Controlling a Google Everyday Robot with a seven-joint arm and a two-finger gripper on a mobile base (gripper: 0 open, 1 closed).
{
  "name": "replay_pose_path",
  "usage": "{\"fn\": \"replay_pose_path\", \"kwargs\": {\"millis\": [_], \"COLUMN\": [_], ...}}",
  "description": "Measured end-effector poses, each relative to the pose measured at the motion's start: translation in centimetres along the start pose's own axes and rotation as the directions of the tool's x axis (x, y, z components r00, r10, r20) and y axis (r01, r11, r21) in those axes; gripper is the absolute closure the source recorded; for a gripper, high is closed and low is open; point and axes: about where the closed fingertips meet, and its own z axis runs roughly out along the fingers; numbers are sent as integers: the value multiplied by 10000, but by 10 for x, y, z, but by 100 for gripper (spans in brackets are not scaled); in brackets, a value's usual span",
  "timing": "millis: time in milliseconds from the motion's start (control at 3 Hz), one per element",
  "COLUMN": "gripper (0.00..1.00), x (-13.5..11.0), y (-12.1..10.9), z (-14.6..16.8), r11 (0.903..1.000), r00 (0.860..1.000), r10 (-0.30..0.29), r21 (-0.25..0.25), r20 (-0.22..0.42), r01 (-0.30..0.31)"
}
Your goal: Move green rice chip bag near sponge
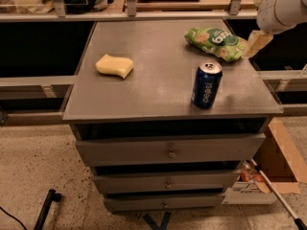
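Note:
The green rice chip bag (pixel 216 42) lies at the back right of the grey cabinet top (pixel 163 87), crinkly light green with a dark round logo. The pale yellow sponge (pixel 114 65) lies on the left side of the top, well apart from the bag. My gripper (pixel 256 43) hangs from the white arm (pixel 283 6) at the right edge of the top, its pale fingers just to the right of the bag's end. It holds nothing that I can see.
A blue Pepsi can (pixel 206 84) stands upright near the front right, in front of the bag. The cabinet has three drawers (pixel 170 150) below. A cardboard box (pixel 283 157) sits on the floor at the right. Shelving and rails run behind the cabinet.

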Motion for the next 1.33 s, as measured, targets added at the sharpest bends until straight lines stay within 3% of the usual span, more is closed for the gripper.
{"fn": "replay_pose_path", "kwargs": {"millis": [333,1333], "gripper": [0,0], "x": [12,15], "y": [0,4], "z": [41,72], "r11": [9998,9996], "r00": [9991,9960], "r10": [92,180], "r21": [-160,-243], "r20": [408,876], "r01": [-86,-160]}}
